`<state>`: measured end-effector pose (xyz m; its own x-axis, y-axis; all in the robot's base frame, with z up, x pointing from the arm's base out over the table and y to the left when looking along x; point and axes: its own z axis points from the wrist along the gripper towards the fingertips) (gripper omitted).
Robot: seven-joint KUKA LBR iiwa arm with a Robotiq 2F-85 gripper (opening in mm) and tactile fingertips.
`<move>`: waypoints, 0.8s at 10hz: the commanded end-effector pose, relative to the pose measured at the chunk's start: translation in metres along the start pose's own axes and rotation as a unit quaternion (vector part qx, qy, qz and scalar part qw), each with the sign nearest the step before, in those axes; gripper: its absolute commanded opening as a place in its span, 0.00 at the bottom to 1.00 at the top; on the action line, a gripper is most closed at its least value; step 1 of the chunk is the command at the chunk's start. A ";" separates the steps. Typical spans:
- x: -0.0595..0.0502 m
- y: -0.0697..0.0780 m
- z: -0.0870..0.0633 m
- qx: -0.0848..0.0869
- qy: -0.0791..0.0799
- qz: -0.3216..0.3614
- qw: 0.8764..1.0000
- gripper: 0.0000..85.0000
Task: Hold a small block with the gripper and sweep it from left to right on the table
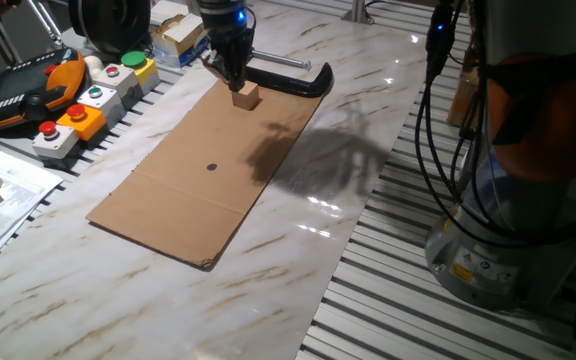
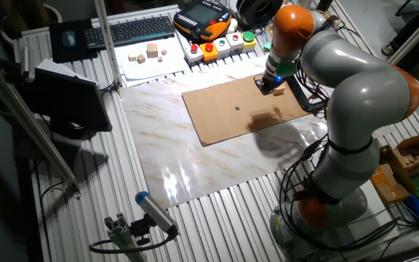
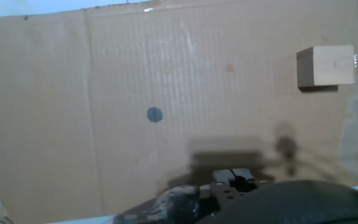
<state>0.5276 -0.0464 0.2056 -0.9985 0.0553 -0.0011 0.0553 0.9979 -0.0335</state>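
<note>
My hand [image 1: 236, 82] hovers well above the cardboard, near the block; fingers closed, holding nothing.

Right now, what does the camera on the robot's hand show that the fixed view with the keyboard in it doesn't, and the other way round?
Only the hand view shows the small block sitting clear on the cardboard sheet, nothing touching it there. Only the fixed view shows the whole arm, the keyboard, the button boxes and the table; there the block is visible just beside the gripper. Both show the cardboard and its dark dot.
</note>
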 end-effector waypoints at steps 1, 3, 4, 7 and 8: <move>-0.001 -0.003 0.002 0.004 -0.002 0.000 1.000 0.01; -0.001 -0.010 0.007 0.001 -0.003 -0.003 1.000 0.01; 0.000 -0.013 0.011 0.004 -0.005 -0.003 1.000 0.01; -0.005 -0.025 0.026 0.008 -0.011 0.012 1.000 0.01; -0.007 -0.031 0.034 0.009 -0.014 0.016 1.000 0.01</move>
<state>0.5333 -0.0796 0.1714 -0.9957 0.0876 -0.0296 0.0890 0.9948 -0.0497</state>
